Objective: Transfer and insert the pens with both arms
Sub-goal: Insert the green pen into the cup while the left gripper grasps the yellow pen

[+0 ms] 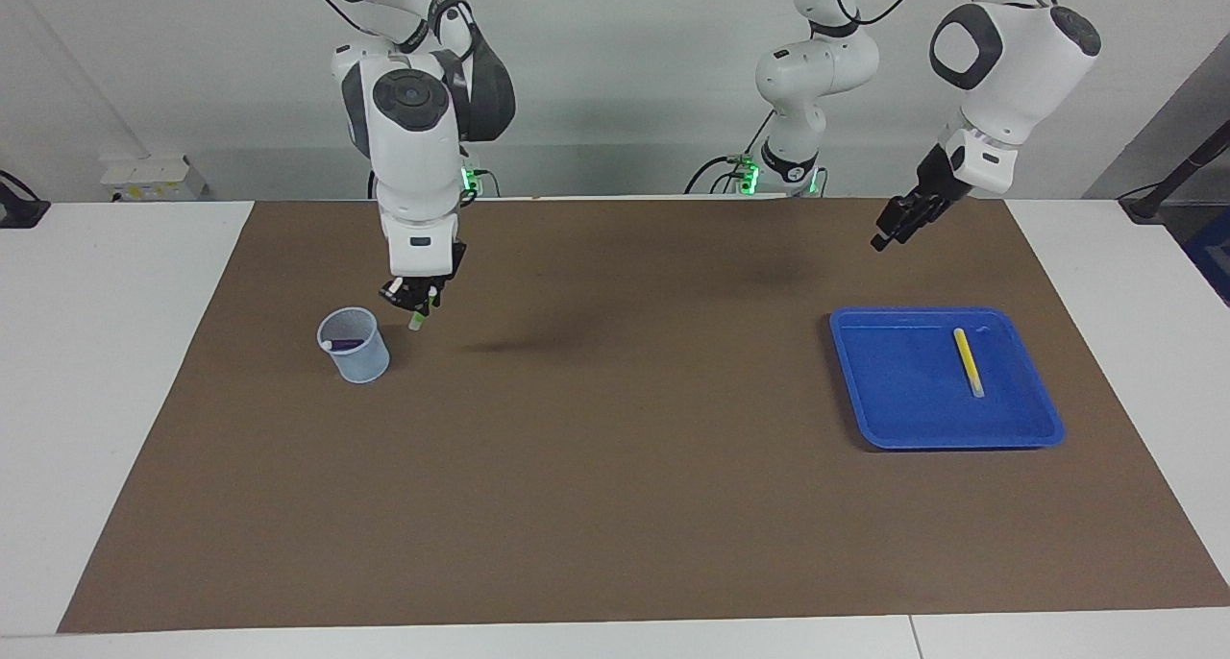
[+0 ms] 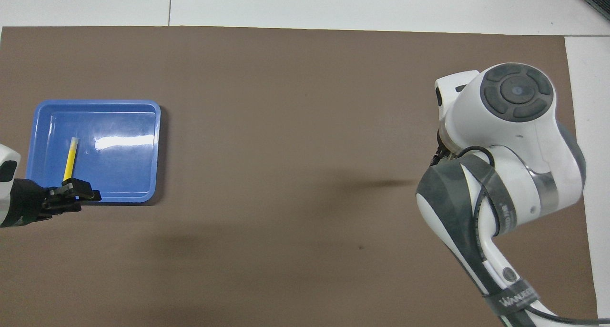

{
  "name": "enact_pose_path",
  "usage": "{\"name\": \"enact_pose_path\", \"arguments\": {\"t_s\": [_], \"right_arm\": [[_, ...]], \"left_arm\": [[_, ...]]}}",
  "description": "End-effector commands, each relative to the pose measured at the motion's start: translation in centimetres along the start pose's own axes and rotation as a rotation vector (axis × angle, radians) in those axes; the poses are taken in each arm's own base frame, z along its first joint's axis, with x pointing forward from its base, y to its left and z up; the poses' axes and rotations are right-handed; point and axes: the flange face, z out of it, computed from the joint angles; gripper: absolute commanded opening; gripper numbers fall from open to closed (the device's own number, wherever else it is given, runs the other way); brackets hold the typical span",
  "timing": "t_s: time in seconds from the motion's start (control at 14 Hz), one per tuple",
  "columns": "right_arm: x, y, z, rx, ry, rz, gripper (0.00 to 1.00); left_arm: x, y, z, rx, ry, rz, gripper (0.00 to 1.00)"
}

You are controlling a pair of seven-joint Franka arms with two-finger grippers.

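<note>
The right end effector [image 1: 415,304], clamped on the green pen [image 1: 417,319], hangs just beside the mesh cup [image 1: 355,345] at the right arm's end of the brown mat [image 1: 615,505] covering the desk [image 1: 106,352]; the pen points down, its pale tip well above the cup's rim. The purple pen [image 1: 341,344] leans inside that cup. At the left arm's end, the left end effector [image 1: 892,227] hovers over the mat's edge nearest the robots, above the blue tray [image 1: 913,428]; whether its fingers are parted cannot be told. The yellow pen [image 1: 969,362] lies flat in the tray.
</note>
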Motion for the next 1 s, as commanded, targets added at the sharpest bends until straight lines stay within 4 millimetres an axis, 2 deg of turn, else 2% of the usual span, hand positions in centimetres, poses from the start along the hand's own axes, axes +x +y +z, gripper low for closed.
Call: {"name": "enact_pose_path", "arguments": {"t_s": [0.0, 0.14, 0.29, 0.5, 0.64, 0.86, 0.93], "right_arm": [[-3.5, 1.0, 2.6, -0.025, 0.001, -0.067, 0.00], [-5.5, 2.1, 3.8, -0.012, -0.009, -0.106, 0.00], [-6.6, 2.8, 4.1, 0.003, -0.022, -0.123, 0.00], [-6.9, 3.0, 4.6, 0.002, -0.019, -0.119, 0.00], [-7.9, 2.8, 6.0, 0.005, -0.016, -0.106, 0.00], [-8.2, 2.2, 7.4, 0.004, 0.000, -0.099, 0.00], [-8.3, 2.3, 7.6, 0.002, 0.005, -0.093, 0.23]], "left_arm": [[1.7, -3.7, 0.0, 0.073, 0.019, 0.153, 0.55], [3.4, -5.0, 1.6, 0.106, 0.030, 0.213, 0.55], [5.2, -6.4, 3.4, 0.144, 0.028, 0.269, 0.55], [7.7, -8.3, 5.4, 0.145, 0.019, 0.341, 0.54], [9.0, -8.9, 7.2, 0.172, 0.031, 0.372, 0.53], [11.2, -9.8, 9.9, 0.194, 0.059, 0.390, 0.54], [11.9, -10.6, 10.2, 0.191, 0.062, 0.378, 0.54]]}}
